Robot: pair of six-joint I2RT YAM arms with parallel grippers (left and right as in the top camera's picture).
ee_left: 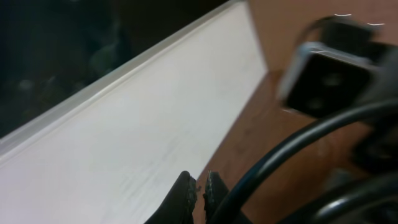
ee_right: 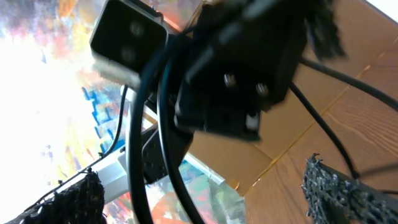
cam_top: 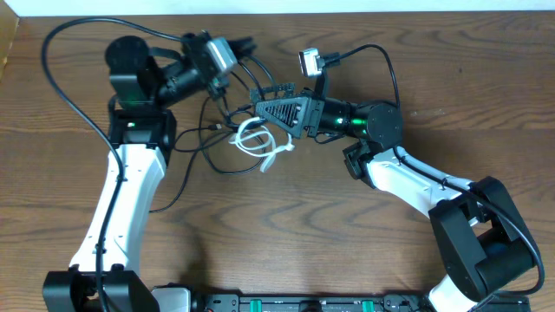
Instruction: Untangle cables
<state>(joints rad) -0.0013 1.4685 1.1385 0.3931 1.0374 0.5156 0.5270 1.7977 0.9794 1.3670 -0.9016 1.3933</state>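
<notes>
Currently on the bench: one cable tangle, two arms above it

1. Thin white flexible cord (cam_top: 254, 139). It lies in a small loop on the brown wood-grain bench (cam_top: 347, 243), near the middle and toward the far edge. One end trails off to the right.

2. Thin black flexible cords (cam_top: 208, 139). These form loose loops just left of the white cord and cross it in places. Several strands rise from the heap toward the left arm's wrist. Which strand belongs to which cord cannot be told.

3. Left fingers (cam_top: 245, 43). From overhead they are beyond the tangle, pointing right. In the left wrist view the two black fingers (ee_left: 185, 193) are pressed almost together, so they are closed. A blurred black cable (ee_left: 280, 155) curves away just to their right. Whether it is pinched between them cannot be told.

4. Right fingers (cam_top: 286, 111). They are black and ribbed, over the right side of the tangle and just beyond the white cord, pointing left. In the right wrist view the fingers (ee_right: 339, 186) stand wide apart at the lower corners, with nothing gripped. Black strands and a grey box-shaped camera (ee_right: 127, 37) on a black housing show in the gap beyond them.
</notes>
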